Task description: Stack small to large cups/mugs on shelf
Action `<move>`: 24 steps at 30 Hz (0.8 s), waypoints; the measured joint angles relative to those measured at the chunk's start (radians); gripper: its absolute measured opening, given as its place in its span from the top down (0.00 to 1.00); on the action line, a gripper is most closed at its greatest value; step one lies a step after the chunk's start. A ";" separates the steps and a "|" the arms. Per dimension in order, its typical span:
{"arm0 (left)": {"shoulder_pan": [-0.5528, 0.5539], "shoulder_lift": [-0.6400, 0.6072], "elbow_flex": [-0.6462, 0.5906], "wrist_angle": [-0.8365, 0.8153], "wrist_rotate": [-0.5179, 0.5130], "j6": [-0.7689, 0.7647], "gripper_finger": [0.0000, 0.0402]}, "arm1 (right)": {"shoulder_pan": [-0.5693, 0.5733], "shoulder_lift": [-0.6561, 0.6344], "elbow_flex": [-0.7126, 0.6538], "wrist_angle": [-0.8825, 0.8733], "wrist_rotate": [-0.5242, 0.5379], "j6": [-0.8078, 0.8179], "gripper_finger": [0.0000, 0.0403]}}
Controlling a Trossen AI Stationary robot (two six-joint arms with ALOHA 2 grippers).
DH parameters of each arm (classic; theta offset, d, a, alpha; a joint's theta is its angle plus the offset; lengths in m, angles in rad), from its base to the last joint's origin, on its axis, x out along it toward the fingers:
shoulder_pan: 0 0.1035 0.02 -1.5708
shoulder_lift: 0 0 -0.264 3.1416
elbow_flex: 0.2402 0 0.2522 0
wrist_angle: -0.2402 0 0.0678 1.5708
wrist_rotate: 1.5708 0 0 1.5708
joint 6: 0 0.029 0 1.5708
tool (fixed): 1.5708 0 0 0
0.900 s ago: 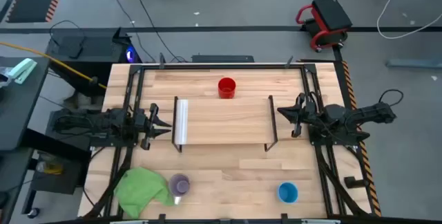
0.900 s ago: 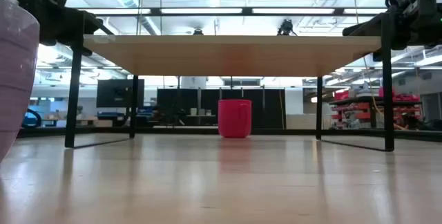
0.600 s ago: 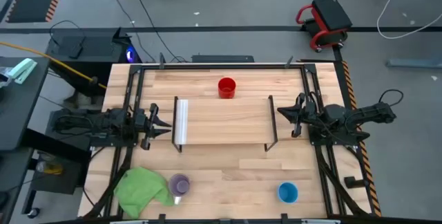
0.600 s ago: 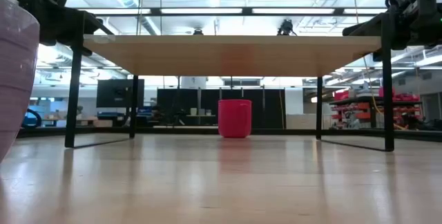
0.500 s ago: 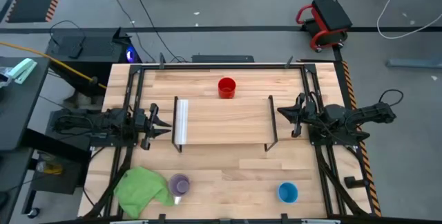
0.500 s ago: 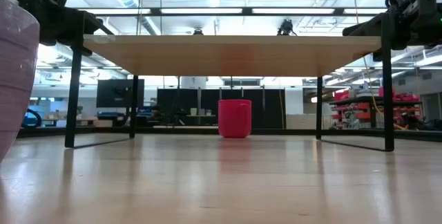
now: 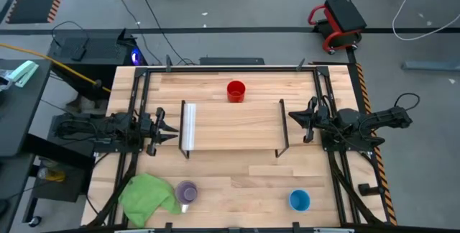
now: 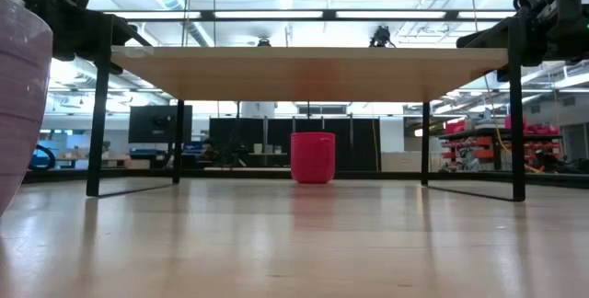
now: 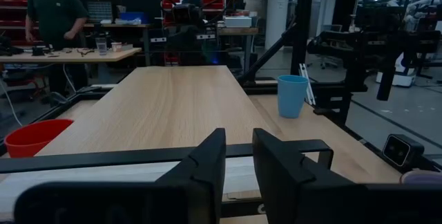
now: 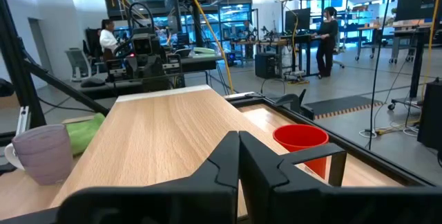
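The shelf [image 7: 233,126] stands mid-table on its black end frames, its white strip at the left end. The red mug [image 7: 236,90] stands on the table beyond its far edge and shows under the shelf in the low view [image 8: 313,157]. The pale purple mug [image 7: 187,191] stands near the front left. The blue cup [image 7: 299,200] stands near the front right. My left gripper [image 7: 171,129] waits level at the shelf's left end, its fingers a narrow gap apart [image 9: 239,141]. My right gripper [image 7: 295,118] waits at the shelf's right end, shut and empty [image 10: 239,144].
A green cloth [image 7: 147,197] lies bunched against the purple mug's left side. Black frame rails run along the table's left and right edges. People stand at benches in the room beyond [image 9: 52,10] [image 10: 326,30]. Bare tabletop lies between the shelf and the front edge.
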 joint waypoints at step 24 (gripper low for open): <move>0.000 0.000 0.000 0.002 0.000 -0.001 0.79 | 0.000 0.000 0.000 0.000 0.000 0.000 0.96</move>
